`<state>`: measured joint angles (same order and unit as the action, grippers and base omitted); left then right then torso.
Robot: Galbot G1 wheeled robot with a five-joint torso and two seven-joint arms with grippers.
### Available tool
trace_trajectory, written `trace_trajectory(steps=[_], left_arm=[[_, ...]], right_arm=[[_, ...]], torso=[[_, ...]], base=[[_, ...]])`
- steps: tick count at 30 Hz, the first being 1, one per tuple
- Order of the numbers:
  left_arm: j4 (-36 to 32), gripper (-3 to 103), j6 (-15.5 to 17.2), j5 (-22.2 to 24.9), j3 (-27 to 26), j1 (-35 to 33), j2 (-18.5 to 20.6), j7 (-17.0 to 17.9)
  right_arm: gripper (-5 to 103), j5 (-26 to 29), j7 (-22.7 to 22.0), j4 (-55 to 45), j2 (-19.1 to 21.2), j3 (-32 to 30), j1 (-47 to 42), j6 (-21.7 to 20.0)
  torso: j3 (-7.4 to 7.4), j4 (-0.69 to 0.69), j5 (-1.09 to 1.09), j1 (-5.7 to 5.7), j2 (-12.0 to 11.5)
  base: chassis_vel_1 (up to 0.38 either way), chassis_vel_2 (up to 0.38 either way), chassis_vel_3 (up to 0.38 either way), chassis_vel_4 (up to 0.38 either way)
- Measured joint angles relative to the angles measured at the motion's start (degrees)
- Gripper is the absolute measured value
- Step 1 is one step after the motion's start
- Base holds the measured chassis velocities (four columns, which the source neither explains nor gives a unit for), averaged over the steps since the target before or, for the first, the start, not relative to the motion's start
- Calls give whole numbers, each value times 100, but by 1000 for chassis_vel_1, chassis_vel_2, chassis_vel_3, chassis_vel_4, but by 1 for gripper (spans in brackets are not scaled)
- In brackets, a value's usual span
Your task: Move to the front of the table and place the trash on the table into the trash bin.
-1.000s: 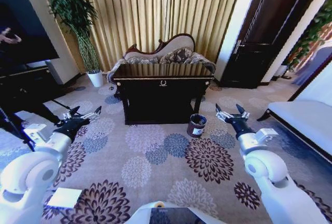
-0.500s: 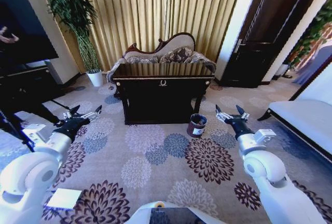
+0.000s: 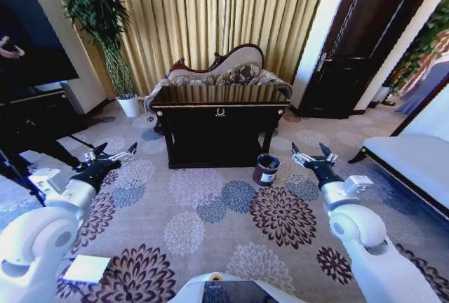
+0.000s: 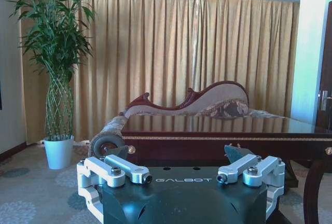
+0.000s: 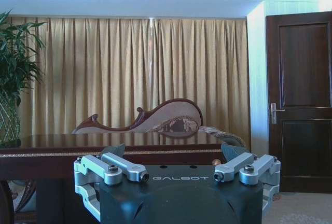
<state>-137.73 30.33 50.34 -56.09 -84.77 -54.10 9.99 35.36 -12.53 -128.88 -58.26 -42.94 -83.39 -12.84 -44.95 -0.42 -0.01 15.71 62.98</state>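
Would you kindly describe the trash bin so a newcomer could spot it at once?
Find the dark glossy table before the gold curtains. On the carpet by its front right leg stands the trash bin, a small dark round bucket with a white label, unlike the white plant pot far left.

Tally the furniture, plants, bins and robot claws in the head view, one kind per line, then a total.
Tables: 1, the table
Sofas: 2, the sofa behind the table, the pale one at the right
Cabinets: 1, the TV cabinet
Potted plants: 1, the plant
Bins: 1, the trash bin
Claws: 2, left claw, right claw, both open
Total: 8
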Motion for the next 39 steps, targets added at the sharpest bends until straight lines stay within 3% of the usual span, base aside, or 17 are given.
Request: trace_trajectory(steps=[28, 39], left_arm=[[-36, 100, -32, -32, -23, -76, -125, -92], [-88, 100, -410, -218, -89, -300, -550, -97]], right_arm=[[100, 1, -6, 19, 20, 36, 34, -4], [100, 95, -9, -75, 161, -93, 262, -356]], torso=[[0, 0, 0, 0, 0], [0, 0, 0, 0, 0]], base=[[0, 0, 0, 0], [0, 0, 0, 0]])
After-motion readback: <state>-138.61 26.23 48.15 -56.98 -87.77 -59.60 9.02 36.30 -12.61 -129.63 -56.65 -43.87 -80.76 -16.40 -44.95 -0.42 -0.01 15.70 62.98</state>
